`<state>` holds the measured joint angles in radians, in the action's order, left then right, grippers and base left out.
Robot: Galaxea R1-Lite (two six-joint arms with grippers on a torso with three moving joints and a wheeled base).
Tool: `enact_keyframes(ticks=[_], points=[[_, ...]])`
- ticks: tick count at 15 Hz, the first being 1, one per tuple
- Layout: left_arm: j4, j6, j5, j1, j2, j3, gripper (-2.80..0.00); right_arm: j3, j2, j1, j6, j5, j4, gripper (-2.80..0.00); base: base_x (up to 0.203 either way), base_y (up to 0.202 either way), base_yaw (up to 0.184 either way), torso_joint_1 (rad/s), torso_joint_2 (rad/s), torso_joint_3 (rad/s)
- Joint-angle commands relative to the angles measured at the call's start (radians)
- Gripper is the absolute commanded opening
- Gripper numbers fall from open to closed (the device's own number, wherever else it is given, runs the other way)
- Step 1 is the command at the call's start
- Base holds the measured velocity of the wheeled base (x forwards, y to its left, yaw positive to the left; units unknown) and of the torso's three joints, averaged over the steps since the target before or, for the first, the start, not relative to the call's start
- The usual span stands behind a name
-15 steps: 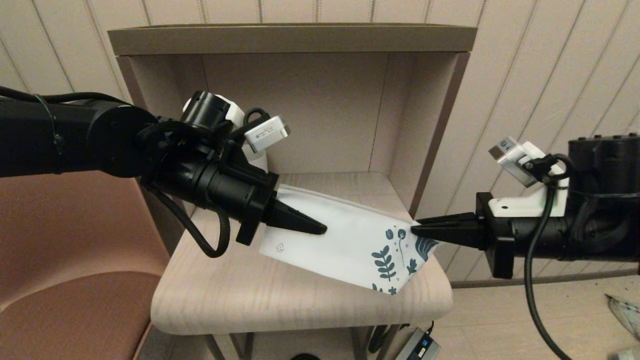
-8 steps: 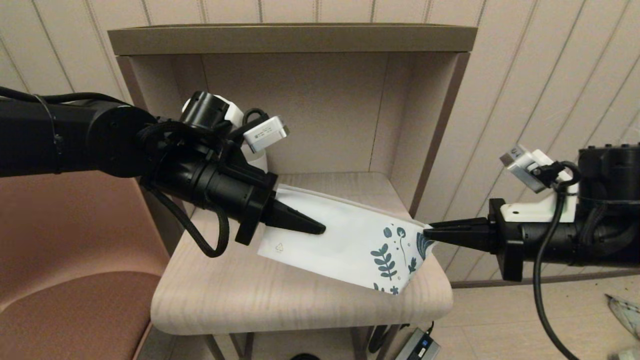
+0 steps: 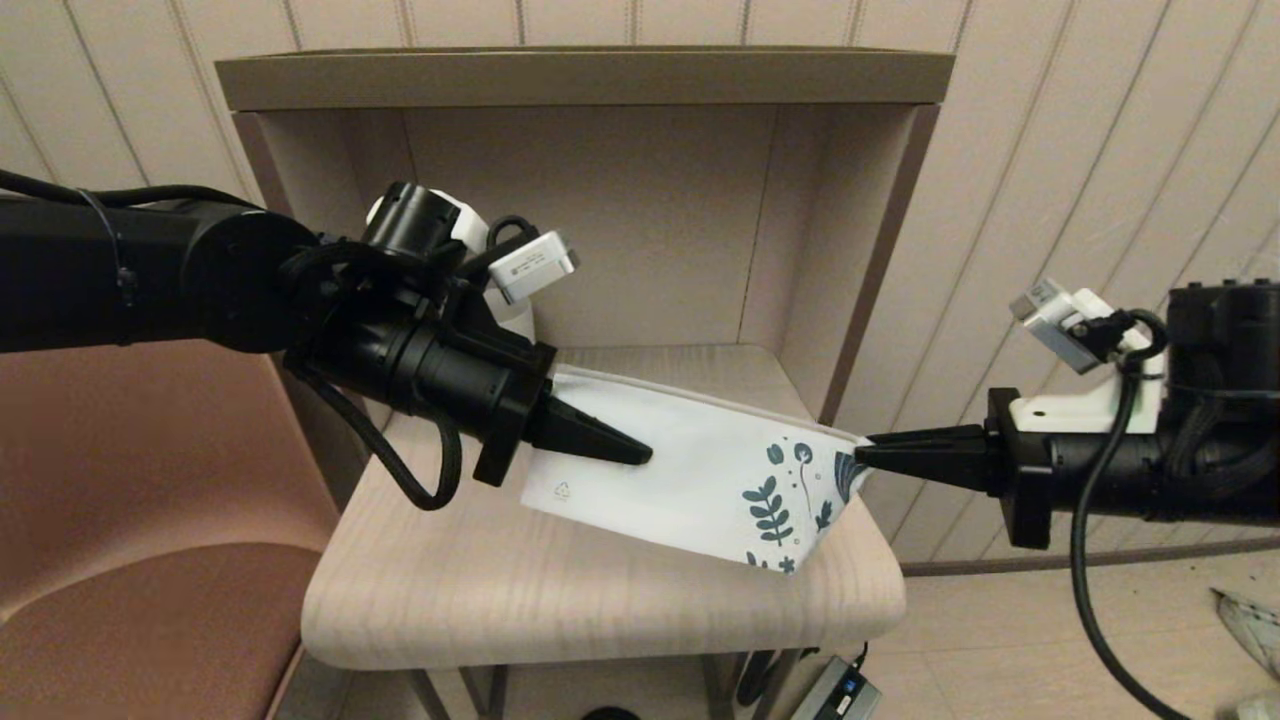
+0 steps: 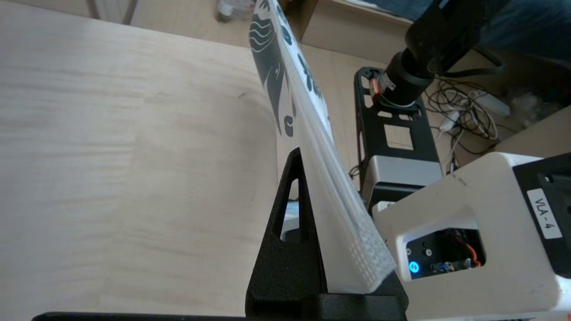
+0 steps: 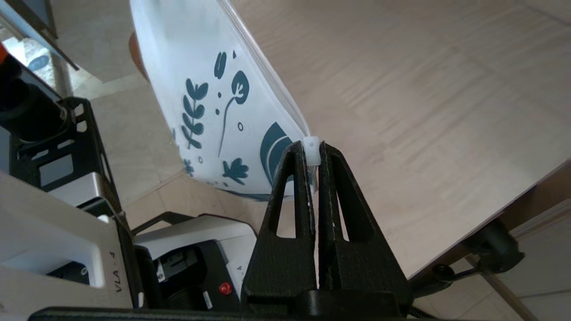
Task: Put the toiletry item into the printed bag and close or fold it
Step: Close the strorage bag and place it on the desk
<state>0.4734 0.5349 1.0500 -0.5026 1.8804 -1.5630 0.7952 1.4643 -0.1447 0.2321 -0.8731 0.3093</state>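
The printed bag (image 3: 700,480) hangs stretched between my two grippers just above the wooden shelf (image 3: 560,600), its zip edge uppermost. My left gripper (image 3: 645,458) is shut on the plain white end; in the left wrist view the bag (image 4: 330,191) runs edge-on through the left gripper (image 4: 303,156). My right gripper (image 3: 862,452) is shut on the white zip slider (image 5: 311,149) at the leaf-printed corner (image 5: 214,80), off the shelf's right edge. The right gripper (image 5: 312,149) has only the slider between its tips. The toiletry item is out of view.
The shelf sits in an open niche with a back wall and a right side wall (image 3: 860,300) close to the bag. A white object (image 3: 515,322) shows partly behind my left wrist. A brown seat (image 3: 150,600) is at left. A power adaptor (image 3: 840,695) lies on the floor.
My right gripper has drawn to the right, holding the bag's printed corner, and the bag is pulled straighter. The left arm has barely moved.
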Motion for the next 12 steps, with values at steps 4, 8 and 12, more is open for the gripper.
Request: enact_keyframes(ticks=[4,8,12], points=[[0.004,-0.008,-0.006,0.001,0.026,-0.045,-2.8,0.116,0.049,-0.028,0.0,-0.001,-0.095,-2.8,0.0,0.0,0.0,0.0,0.0,0.0],[0.005,-0.016,-0.008,0.021,0.076,-0.08,-2.8,0.194,0.14,-0.065,-0.001,0.0,-0.105,-2.8,0.0,0.0,0.0,0.0,0.0,0.0],[0.007,-0.015,-0.005,0.036,0.086,-0.086,-2.8,0.237,0.179,-0.073,0.0,0.022,-0.105,0.0,0.0,0.0,0.0,0.0,0.0,0.0]])
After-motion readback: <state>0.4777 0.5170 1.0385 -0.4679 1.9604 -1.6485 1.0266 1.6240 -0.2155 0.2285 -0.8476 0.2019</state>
